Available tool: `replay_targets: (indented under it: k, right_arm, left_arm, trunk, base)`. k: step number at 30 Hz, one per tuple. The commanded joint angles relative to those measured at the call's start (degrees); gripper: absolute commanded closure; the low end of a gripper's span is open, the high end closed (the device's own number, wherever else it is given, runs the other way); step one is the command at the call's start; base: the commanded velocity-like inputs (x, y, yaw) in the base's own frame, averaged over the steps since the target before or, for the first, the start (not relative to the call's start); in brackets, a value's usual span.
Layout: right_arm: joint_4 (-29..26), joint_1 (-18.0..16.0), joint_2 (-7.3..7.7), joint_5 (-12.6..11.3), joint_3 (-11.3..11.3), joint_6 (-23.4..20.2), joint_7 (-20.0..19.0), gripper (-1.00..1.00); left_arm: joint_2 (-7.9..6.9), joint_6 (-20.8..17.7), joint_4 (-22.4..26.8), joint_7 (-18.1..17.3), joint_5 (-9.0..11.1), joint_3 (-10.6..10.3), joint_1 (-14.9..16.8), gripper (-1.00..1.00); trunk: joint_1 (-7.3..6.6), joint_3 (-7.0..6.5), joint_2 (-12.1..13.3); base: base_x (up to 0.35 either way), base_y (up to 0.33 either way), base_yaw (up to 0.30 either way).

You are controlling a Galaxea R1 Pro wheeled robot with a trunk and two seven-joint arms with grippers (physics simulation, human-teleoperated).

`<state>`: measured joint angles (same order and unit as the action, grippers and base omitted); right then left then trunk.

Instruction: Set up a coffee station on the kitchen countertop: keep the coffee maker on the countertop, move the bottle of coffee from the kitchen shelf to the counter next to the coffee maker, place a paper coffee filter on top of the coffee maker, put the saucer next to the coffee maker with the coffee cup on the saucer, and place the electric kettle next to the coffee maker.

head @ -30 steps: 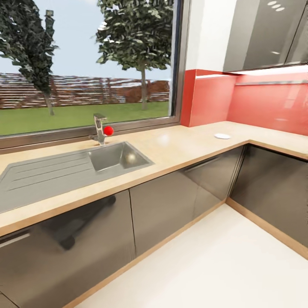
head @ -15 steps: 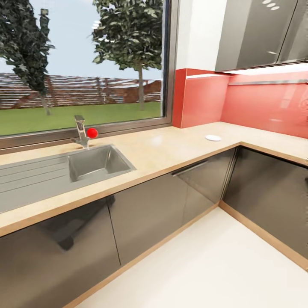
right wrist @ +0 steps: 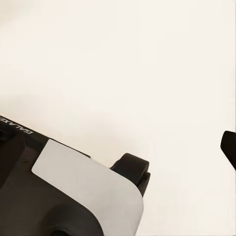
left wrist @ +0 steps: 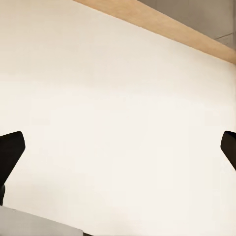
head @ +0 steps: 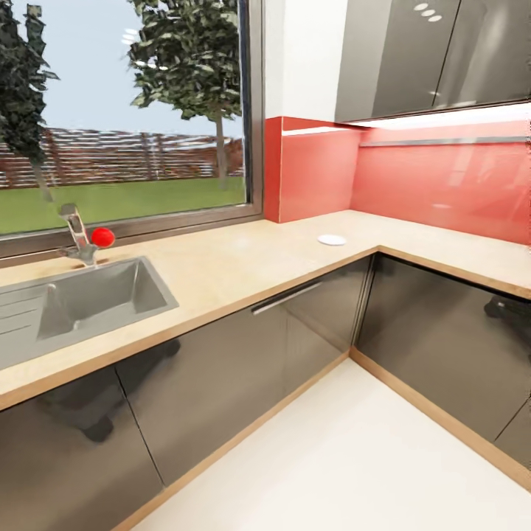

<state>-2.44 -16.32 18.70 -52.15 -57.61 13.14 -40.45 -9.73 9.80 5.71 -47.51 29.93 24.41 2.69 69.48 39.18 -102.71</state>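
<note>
The kitchen countertop [head: 236,259], light wood grain over glossy grey cabinet fronts, runs from the left and turns a corner at the right. The saucer [head: 332,240], a small flat white disc, lies alone near that corner. Above the right-hand run, the kitchen shelf [head: 442,141] shows as a thin grey strip on the red backsplash, with nothing visible on it. My left gripper [left wrist: 118,152] hangs open over pale floor, with nothing between its dark fingertips [left wrist: 11,147]. My right gripper [right wrist: 118,147] is also over floor; one fingertip [right wrist: 229,146] sits far out at the picture's edge.
A steel sink [head: 96,295] with a faucet [head: 76,234] and red knob is set in the counter under a large window. Grey wall cabinets [head: 413,55] hang over the corner. Pale floor [head: 354,457] spreads before the cabinets. My own base [right wrist: 64,196] shows in the right wrist view.
The whole head picture has slid left, so the camera has turned right. The sink, saucer and counter keep their places relative to each other.
</note>
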Motion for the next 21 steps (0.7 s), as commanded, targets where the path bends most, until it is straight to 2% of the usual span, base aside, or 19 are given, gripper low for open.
replay_targets:
  k: [1, 8, 21]
  right_arm:
    - [0.0, 0.0, 0.02, -0.4, -0.5, 0.2, -0.1, -1.00]
    - [0.0, 0.0, 0.02, -0.4, -0.5, 0.3, 0.0, -1.00]
    - [0.0, 0.0, -0.59, -0.3, -0.5, 0.4, 0.3, -1.00]
  left_arm:
    - [-0.03, 0.4, -0.1, -0.1, 0.3, -0.3, 0.0, -1.00]
    - [0.03, 0.4, -0.1, -0.1, 0.3, -0.3, 0.0, -1.00]
    - [0.05, 0.4, -0.1, -0.1, 0.3, -0.3, 0.0, -1.00]
  trunk:
    - [0.01, 0.06, 0.0]
    - [0.01, 0.06, 0.0]
    - [0.01, 0.06, 0.0]
  base:
    - [0.187, -0.267, -0.026]
    - [0.174, -0.269, -0.008]
    - [0.103, -0.290, 0.006]
